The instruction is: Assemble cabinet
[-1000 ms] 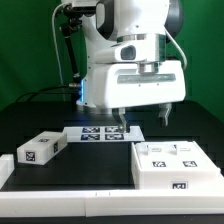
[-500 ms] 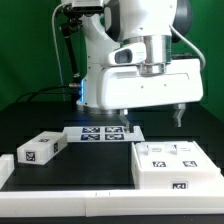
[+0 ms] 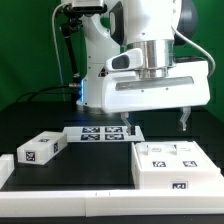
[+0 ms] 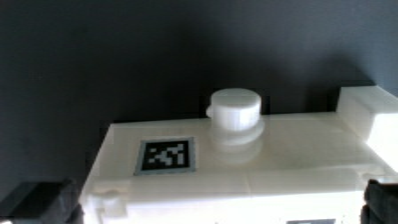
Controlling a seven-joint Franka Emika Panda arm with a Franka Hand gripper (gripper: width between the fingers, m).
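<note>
Gripper [image 3: 155, 119] spread wide, empty, hovering above white boxy tagged cabinet body [image 3: 166, 170]; fingertips [image 4: 36, 200] touching nothing.

We are looking into a robotics lab's test cell. A white Franka arm [image 3: 150, 70] is standing over a black desk [image 3: 25, 115], with a blue light [image 3: 80, 96] glowing low on its base. A plain green backdrop [image 3: 25, 45] is closing off the space behind. The marker board [image 3: 100, 133] is lying flat on the desk, and square black-and-white tags [image 4: 166, 154] are showing on the white cabinet body [image 3: 160, 176], the dressing of a research rig.
</note>
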